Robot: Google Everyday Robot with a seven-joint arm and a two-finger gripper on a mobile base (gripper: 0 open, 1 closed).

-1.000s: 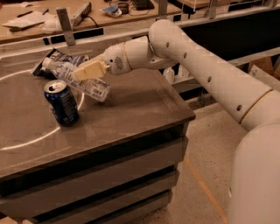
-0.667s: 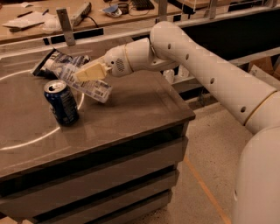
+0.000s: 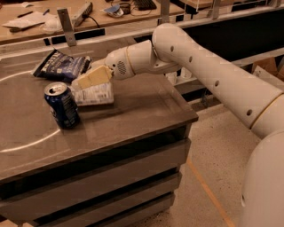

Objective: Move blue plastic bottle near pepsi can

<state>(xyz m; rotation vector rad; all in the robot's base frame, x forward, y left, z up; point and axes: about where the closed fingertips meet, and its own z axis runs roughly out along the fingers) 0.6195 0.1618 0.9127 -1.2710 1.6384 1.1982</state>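
The pepsi can [image 3: 62, 104] stands upright on the left part of the dark table [image 3: 146, 106]. The blue plastic bottle [image 3: 94, 94] lies on its side just right of the can, with its pale label facing up, close to the can or touching it. My gripper [image 3: 92, 78], with yellowish tips, is directly above the bottle's far side and right at it. I cannot tell whether it holds the bottle. The white arm reaches in from the right.
A dark blue chip bag [image 3: 60, 65] lies behind the can and bottle. A white curved line [image 3: 31, 144] is marked on the table top. The table's right edge [image 3: 188, 113] drops to the floor. A cluttered bench [image 3: 88, 11] runs behind.
The bottle now lies on its side, and I cannot tell whether my gripper has opened and let go of it; the gripper stays over it with only a slight shift. The can and the chip bag have not moved.
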